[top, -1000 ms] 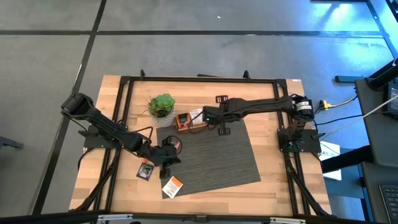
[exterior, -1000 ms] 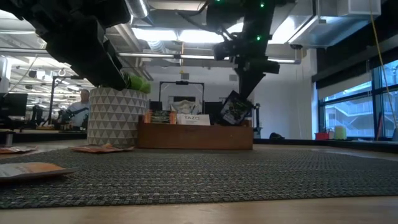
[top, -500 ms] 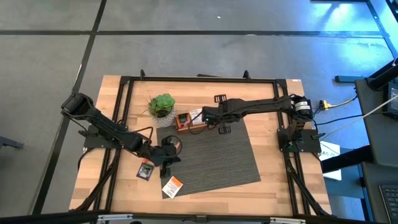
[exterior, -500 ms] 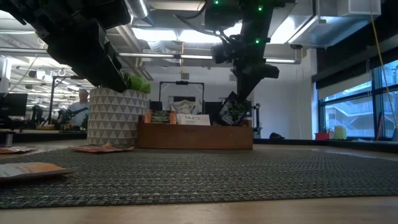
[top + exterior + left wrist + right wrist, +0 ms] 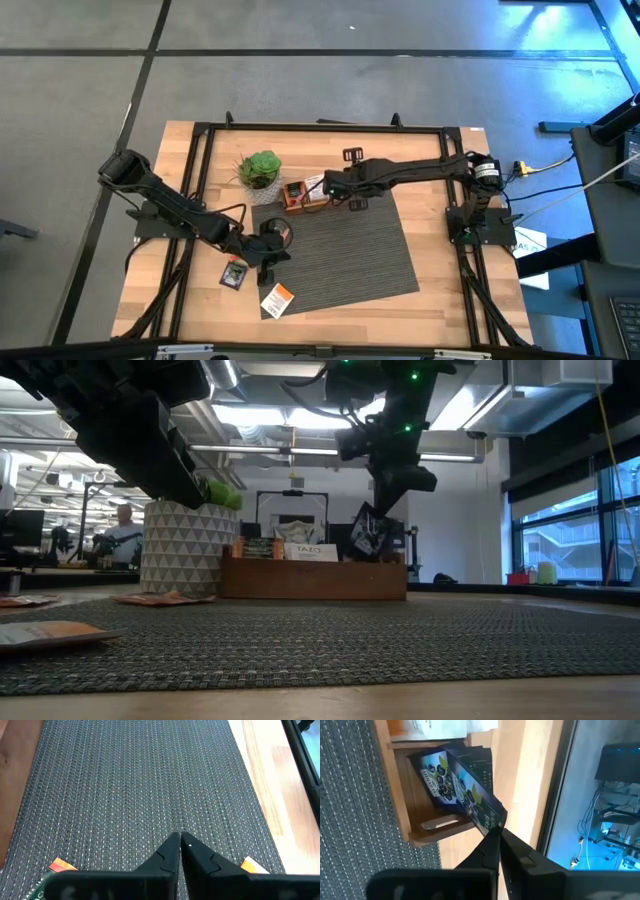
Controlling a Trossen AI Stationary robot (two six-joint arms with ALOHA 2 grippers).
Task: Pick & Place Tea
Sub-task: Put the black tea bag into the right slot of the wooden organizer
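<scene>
Above the wooden tray (image 5: 402, 805), the right hand (image 5: 496, 832) grips a dark tea sachet (image 5: 475, 800); left hand (image 5: 180, 839) closed.

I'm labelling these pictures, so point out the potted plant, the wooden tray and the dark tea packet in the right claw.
Potted plant (image 5: 260, 168), high view, on its leaves.
Wooden tray (image 5: 312, 578), low view, on its front wall.
Dark tea packet (image 5: 475, 800), right wrist view, on its printed face.
</scene>
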